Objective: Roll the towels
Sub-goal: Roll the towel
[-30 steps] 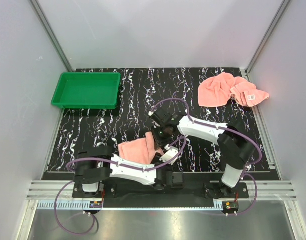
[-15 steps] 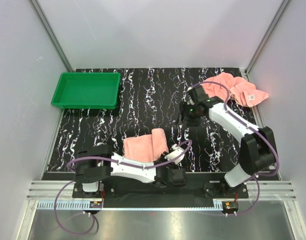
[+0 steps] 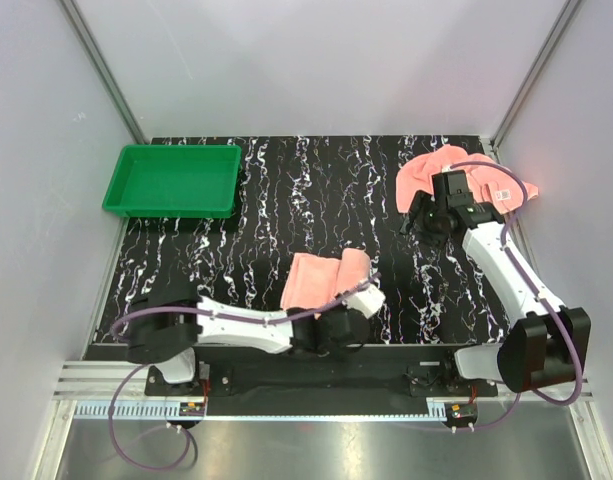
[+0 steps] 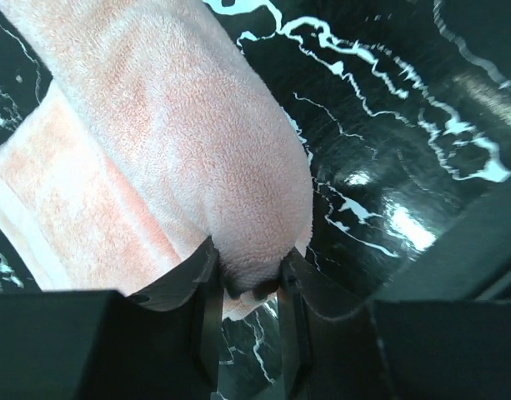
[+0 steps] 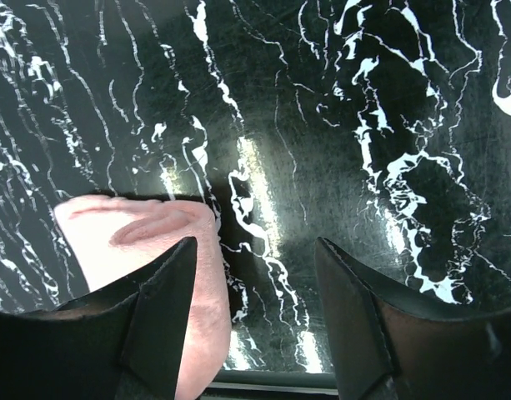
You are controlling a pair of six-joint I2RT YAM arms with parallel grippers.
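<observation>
Near centre, the left gripper (image 4: 248, 279) pinched the near end of a half-rolled salmon-pink terry towel (image 3: 326, 275), while the right gripper (image 3: 426, 215), jaws spread, hung just beside the crumpled second salmon-pink towel (image 3: 486, 185) at far right, the nearer arm to it.

**Overhead view.** A fixed camera above and behind the arm bases (image 3: 181, 370) faces down and forward. It is far enough off to take in the whole table (image 3: 286, 190), with the tray (image 3: 171, 180) at far left.

**Left wrist view.** The camera sits behind the left gripper (image 4: 245, 279) and looks along it at very close range. The folded towel (image 4: 180, 150) fills most of the frame. The overhead view shows this towel (image 3: 321, 278) near the front edge.

**Right wrist view.** The camera sits behind the right gripper (image 5: 255, 243) and looks steeply down at the tabletop from close by. It catches an edge of the half-rolled towel (image 5: 138, 233). The overhead view shows this towel (image 3: 426, 175) near the front edge.
</observation>
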